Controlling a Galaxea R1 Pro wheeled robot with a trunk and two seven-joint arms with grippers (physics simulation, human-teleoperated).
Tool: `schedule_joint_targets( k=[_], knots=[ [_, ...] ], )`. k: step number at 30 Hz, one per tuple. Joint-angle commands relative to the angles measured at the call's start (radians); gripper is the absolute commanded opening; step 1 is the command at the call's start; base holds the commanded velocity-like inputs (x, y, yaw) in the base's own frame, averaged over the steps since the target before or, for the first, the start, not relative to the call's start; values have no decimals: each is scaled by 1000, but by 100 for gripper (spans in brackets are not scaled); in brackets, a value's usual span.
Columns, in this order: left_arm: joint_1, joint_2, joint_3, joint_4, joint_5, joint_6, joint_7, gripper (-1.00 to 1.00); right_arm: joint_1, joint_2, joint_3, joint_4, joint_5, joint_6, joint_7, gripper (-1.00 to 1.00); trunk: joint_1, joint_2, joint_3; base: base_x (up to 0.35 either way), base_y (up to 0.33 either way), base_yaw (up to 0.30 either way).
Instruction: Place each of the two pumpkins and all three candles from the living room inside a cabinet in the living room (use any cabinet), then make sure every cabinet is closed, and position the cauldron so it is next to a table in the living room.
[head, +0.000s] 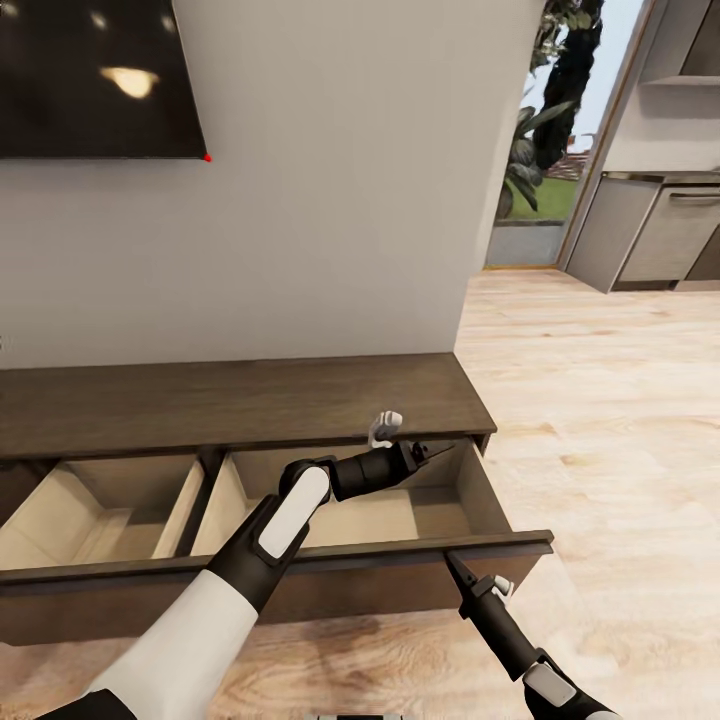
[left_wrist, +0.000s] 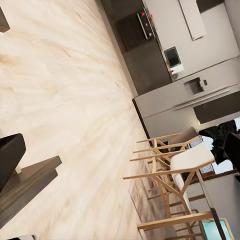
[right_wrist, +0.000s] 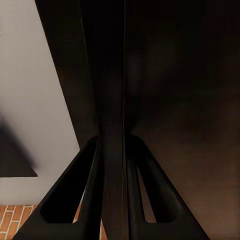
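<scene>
The cabinet (head: 250, 400) is a long, low dark-brown unit against the wall, with its wide drawer front (head: 300, 570) pulled out. Both beige compartments look bare. My left gripper (head: 438, 455) hangs open above the right compartment, near its back right corner, holding nothing; one of its fingers (left_wrist: 9, 160) shows dark beside the drawer's edge (left_wrist: 30, 182). My right gripper (head: 452, 562) is shut on the top edge of the drawer front (right_wrist: 112, 75), a finger on each side of the plank. The pumpkins, candles, cauldron and table are out of view.
A black TV (head: 95, 75) hangs on the grey wall above the cabinet. Light wooden floor (head: 600, 400) stretches to the right toward a kitchen counter (head: 660, 230) and a glass door. Wooden chairs (left_wrist: 175, 165) stand further off.
</scene>
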Motion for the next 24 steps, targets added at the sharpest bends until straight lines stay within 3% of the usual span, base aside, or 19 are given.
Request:
schedule_joint_targets(
  k=[1, 15, 16, 24],
  knots=[
    [-1, 0, 0, 1, 2, 4, -1, 100, 1, 0, 83, 4, 8, 8, 1, -100, 0, 0, -1, -138, 0, 0],
    [-1, 0, 0, 1, 2, 3, -1, 100, 1, 0, 85, 4, 8, 7, 1, -100, 0, 0, -1, -39, 0, 0],
    [-1, 0, 0, 1, 2, 3, -1, 100, 1, 0, 85, 4, 8, 7, 1, 100, 0, 0, -1, 0, 0, 0],
    [-1, 0, 1, 1, 2, 4, -1, 100, 1, 0, 84, 5, 8, 8, 1, 100, 0, 0, -1, 0, 0, 0]
  ],
)
